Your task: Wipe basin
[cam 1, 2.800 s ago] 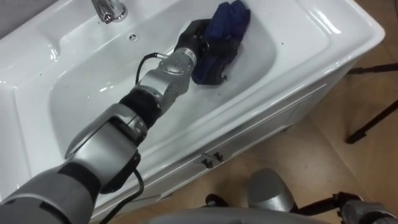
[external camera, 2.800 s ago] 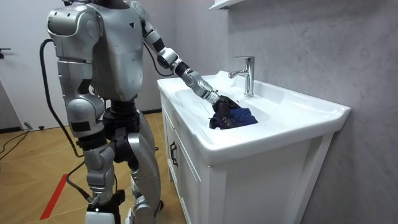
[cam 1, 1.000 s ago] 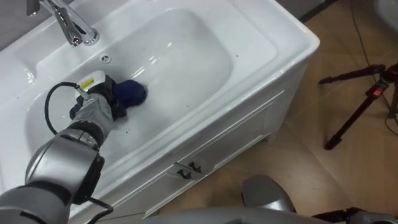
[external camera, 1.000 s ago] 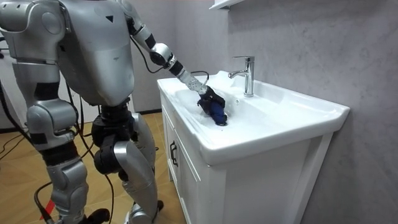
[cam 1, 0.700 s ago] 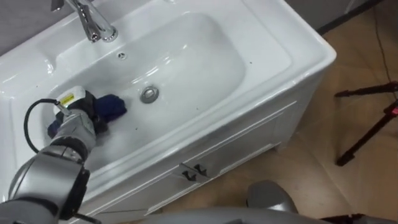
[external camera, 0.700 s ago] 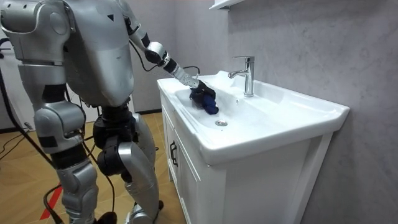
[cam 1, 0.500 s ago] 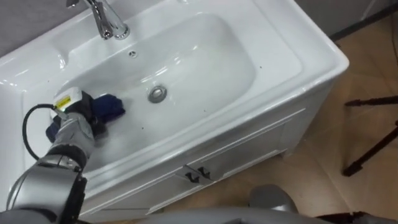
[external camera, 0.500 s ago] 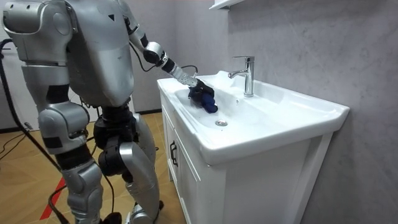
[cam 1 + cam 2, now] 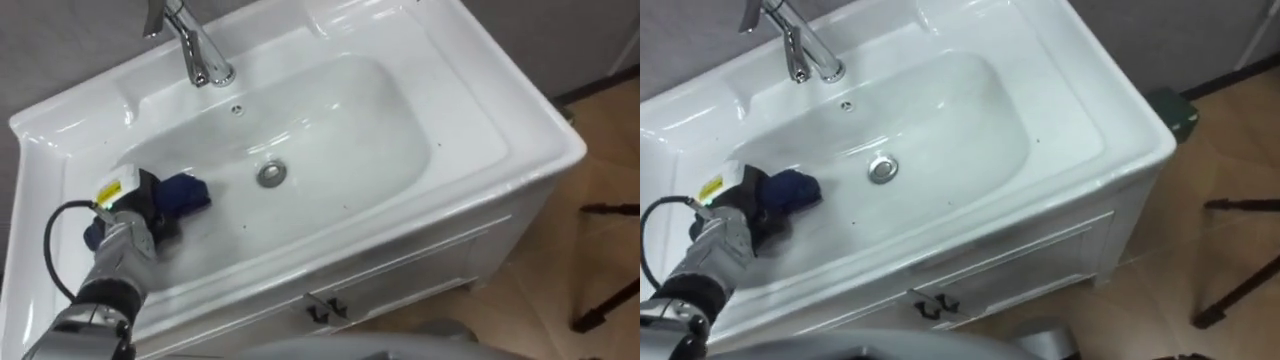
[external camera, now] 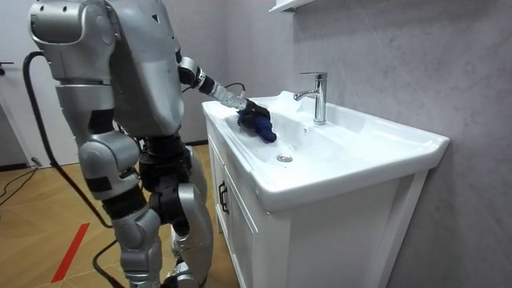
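Blue cloth (image 9: pixel 186 192) bunched in left hand (image 9: pixel 143 208), fingers clenched round it, at white basin's (image 9: pixel 350 130) left end

Dark blue cloth (image 9: pixel 185 192), apparently bunched, is held in left hand at left of white basin (image 9: pixel 350 110).

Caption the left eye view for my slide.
Left hand holds a blue cloth in the white basin, left of the drain.

No legible text, number, brand or sign appears. The one label is a small yellow-and-white tag (image 9: pixel 108 190) on the back of the left hand (image 9: pixel 128 225), inside the basin (image 9: pixel 520 130) at its left end; its print is too small to read. The tag faces upward, just inside the basin's left wall.
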